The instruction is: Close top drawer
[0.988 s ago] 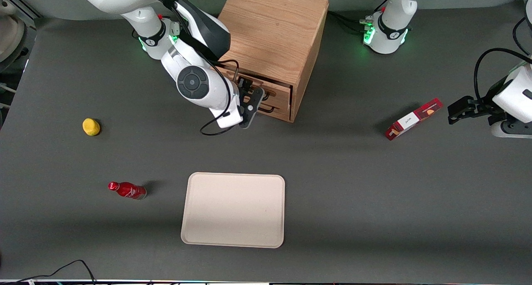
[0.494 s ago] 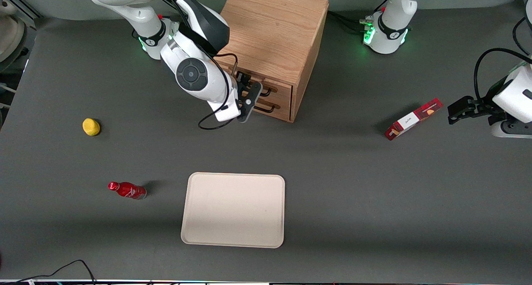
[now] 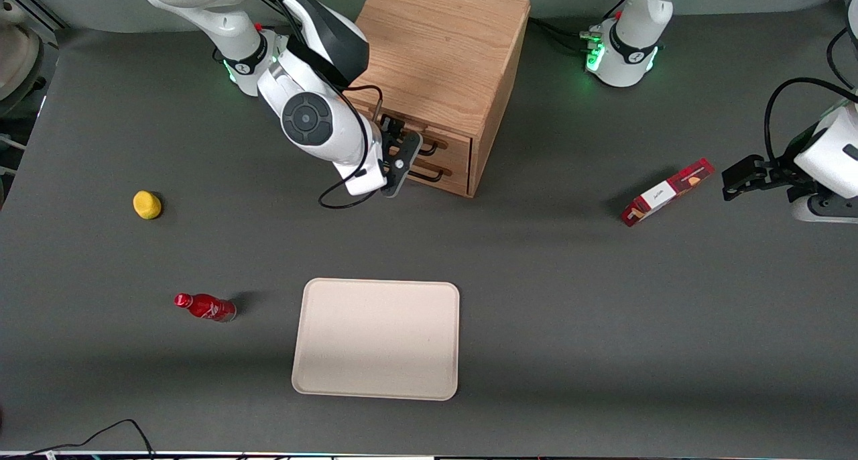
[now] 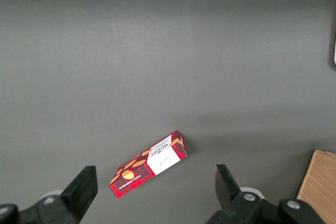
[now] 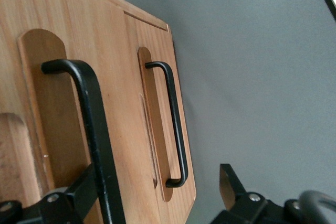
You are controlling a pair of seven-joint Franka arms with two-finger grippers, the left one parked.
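The oak cabinet [image 3: 442,51] stands at the table's back. Its top drawer [image 3: 450,143] sits pushed in, its front about level with the lower drawer's front [image 3: 450,171]. In the right wrist view the top drawer's black wire handle [image 5: 88,114] is close up, and the lower drawer's handle [image 5: 175,124] is farther off, nearer the table. My right gripper [image 3: 397,157] is right at the drawer fronts, open. One finger [image 5: 79,192] lies against the top drawer's front beside its handle. The other finger [image 5: 231,186] hangs free past the cabinet's edge. It holds nothing.
A beige tray [image 3: 376,338] lies nearer the front camera than the cabinet. A red bottle [image 3: 204,307] and a yellow ball [image 3: 147,204] lie toward the working arm's end. A red box [image 3: 665,192] lies toward the parked arm's end and also shows in the left wrist view [image 4: 148,163].
My gripper moved toward the cabinet and the top drawer slid in with it. In the last half second it has hardly moved.
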